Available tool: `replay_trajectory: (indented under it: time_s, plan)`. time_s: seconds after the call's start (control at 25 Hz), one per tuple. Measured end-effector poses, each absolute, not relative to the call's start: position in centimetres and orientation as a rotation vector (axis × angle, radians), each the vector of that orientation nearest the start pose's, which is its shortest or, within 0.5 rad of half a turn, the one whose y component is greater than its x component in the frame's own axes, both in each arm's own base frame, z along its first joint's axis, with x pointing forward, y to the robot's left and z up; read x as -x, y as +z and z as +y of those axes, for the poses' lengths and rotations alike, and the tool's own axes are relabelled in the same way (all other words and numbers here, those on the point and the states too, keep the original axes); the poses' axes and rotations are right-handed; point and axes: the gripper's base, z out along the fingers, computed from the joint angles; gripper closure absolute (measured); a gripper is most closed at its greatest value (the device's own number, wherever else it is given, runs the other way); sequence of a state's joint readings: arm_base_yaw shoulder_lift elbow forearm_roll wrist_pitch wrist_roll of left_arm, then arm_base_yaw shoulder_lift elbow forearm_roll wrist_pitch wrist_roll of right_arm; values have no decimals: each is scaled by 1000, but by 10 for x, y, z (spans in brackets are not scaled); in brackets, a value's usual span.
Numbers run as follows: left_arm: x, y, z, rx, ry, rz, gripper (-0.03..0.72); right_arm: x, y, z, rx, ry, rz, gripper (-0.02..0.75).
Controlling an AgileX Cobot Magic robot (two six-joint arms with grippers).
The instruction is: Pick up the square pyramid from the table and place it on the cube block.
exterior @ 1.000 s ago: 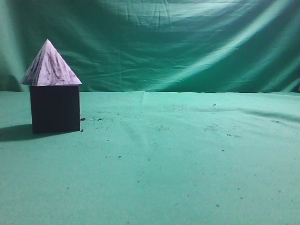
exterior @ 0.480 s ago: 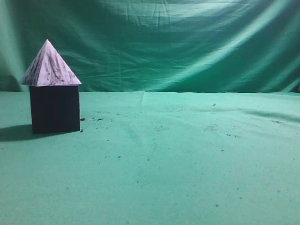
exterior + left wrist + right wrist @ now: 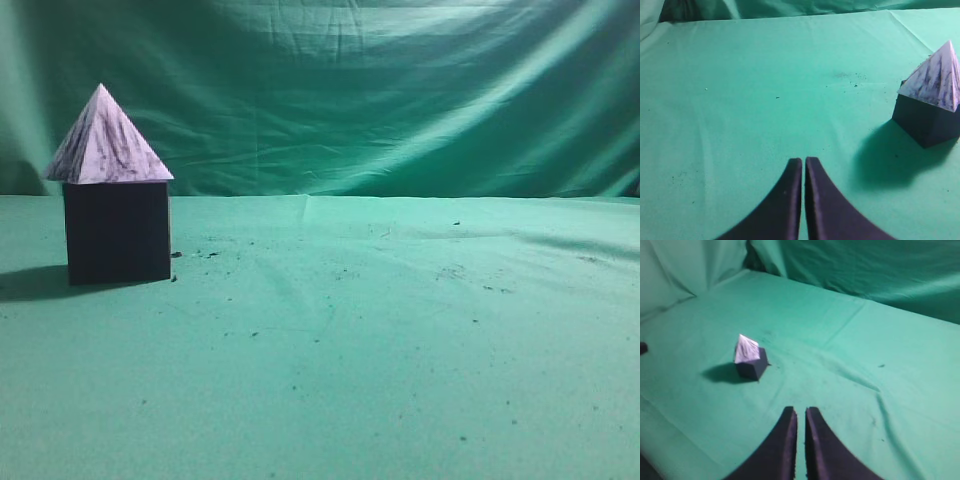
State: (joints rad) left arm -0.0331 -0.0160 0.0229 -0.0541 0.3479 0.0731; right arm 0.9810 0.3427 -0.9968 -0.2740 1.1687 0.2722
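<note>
the pyramid (image 3: 104, 140) sits squarely on top of the cube (image 3: 117, 232), point up and upright, its base about flush with the cube's top edges. the stack stands at the far left of the desk (image 3: 380, 350) in the exterior view, casting a shadow to its left, with a few dark specks scattered on the green cloth just beside it and farther out.

the left tool (image 3: 803, 167) is pressed closed with nothing between its fingers, only a thin slit showing, and it hangs over bare cloth well apart from the stack, which shows at the right edge of its wrist view. the right tool (image 3: 800, 415) is likewise closed and empty, a narrow gap between its tips, and it looks toward the stack from a good way off. neither arm appears in the exterior view.

judging from how things lie, the placing is done: the pyramid is off the desk and resting on the cube, with nothing touching it. it looks stable, not tilted or overhanging noticeably. nothing seems left of the task beyond the arms being clear, which they are.
</note>
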Motion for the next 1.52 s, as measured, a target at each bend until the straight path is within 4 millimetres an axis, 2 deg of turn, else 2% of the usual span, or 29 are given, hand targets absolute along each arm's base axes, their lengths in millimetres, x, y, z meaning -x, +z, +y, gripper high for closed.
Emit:
replay_trajectory:
  time_s: [0.28,0.4,0.48,0.6,0.76,0.88,1.16,1.36,1.52]
  plan:
    - [-53,175,-3,-64,-25,1837,688,-19,396,-18,646,421,1970,689]
    - [-53,175,-3,-64,-25,1837,688,-23,393,-11,665,419,1921,689]
    - [-53,175,-3,-64,-25,1837,688,-28,384,-2,687,387,1886,689]
    - [-53,175,-3,-64,-25,1837,688,-37,358,17,706,346,1866,689]
    - [-53,175,-3,-64,-25,1837,688,-43,310,32,674,365,1930,689]
    - [-53,175,-3,-64,-25,1837,688,-39,285,31,614,364,1906,689]
    - [-53,175,-3,-64,-25,1837,688,-42,227,18,302,182,1780,689]
    - [-53,175,-3,-64,-25,1837,688,-50,180,14,220,129,1843,689]
    - [-53,175,-3,-64,-25,1837,688,-51,172,14,205,135,1863,689]
